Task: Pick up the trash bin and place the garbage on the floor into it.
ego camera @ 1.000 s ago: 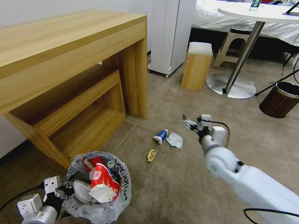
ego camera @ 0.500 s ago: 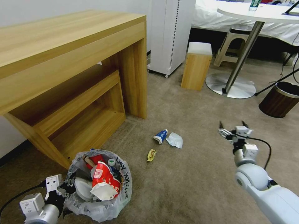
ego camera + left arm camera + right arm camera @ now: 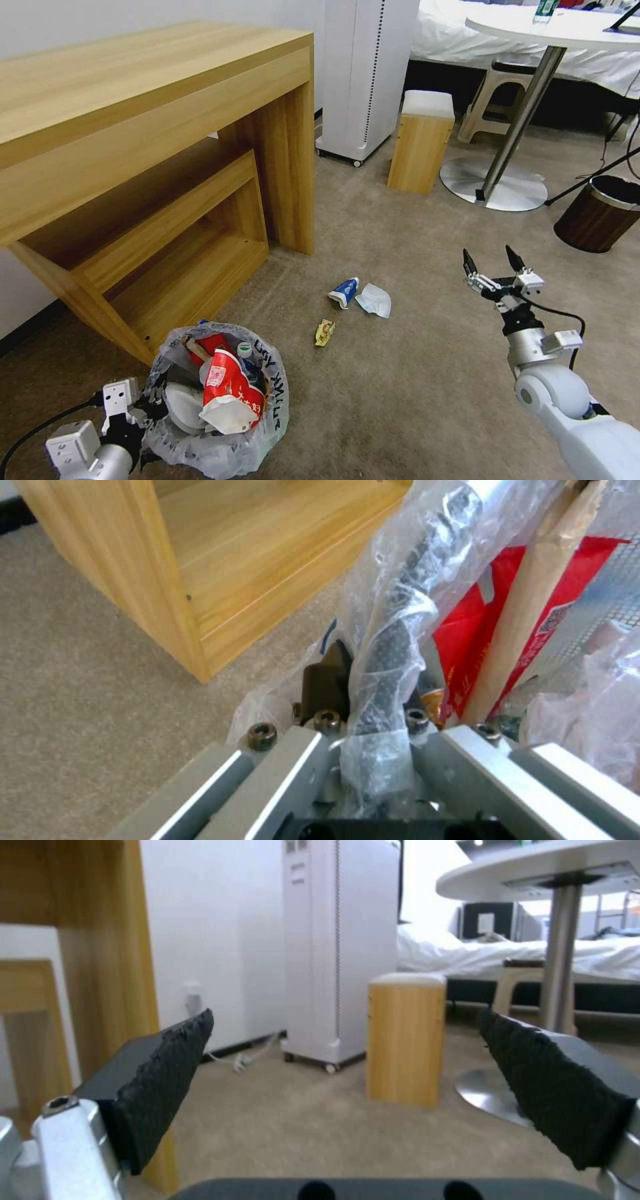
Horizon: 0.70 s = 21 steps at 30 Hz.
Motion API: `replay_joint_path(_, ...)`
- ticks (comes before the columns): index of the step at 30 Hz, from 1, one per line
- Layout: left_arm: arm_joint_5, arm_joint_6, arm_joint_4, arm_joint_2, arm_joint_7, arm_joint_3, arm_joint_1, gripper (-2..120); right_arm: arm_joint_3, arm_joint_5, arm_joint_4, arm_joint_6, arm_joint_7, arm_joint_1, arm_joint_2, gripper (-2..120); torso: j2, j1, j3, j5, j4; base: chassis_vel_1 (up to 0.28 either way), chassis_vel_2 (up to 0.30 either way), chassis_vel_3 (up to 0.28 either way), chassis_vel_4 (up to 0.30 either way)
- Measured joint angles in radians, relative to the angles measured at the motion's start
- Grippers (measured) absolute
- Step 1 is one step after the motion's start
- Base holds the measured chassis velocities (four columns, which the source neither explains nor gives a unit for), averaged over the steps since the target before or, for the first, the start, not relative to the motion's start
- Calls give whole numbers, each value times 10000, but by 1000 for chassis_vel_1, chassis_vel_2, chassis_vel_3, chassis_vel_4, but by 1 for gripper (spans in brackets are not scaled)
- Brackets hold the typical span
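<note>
At seven o'clock on the beige short-pile floor (image 3: 400, 400), we held the round trash bin (image 3: 217, 400), its crinkly bag rim clamped in our left gripper (image 3: 148, 408). At four o'clock our right gripper (image 3: 491, 265) hovered, fingers spread, empty. A blue-white wrapper (image 3: 344, 291), crumpled tissue (image 3: 375, 299) and yellow wrapper (image 3: 325, 331) lay centrally, the blue-white one's long axis toward one o'clock.

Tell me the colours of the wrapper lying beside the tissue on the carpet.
The wrapper is blue and white, seen best in the head view, next to the white tissue.
</note>
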<state>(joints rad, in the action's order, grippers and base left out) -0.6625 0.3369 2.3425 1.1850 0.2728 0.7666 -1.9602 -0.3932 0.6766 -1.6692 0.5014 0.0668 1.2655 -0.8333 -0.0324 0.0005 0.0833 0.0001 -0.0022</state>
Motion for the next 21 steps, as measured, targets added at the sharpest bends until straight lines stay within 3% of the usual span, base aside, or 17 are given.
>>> replay_joint_path(11, 317, -75, -68, 269, -83, -2, -104, 0, 120, -803, -55, -947, 1468, -25, -59, 100, 0, 0, 0, -2, 0, 0, 0, 0, 0)
replay_joint_path(21, 365, -80, -8, 317, -137, 96, -125, 0, 303, -1645, -331, -2313, 3728, -243, -200, 100, 0, 0, 0, -2, -1, 0, 0, 0, 0)
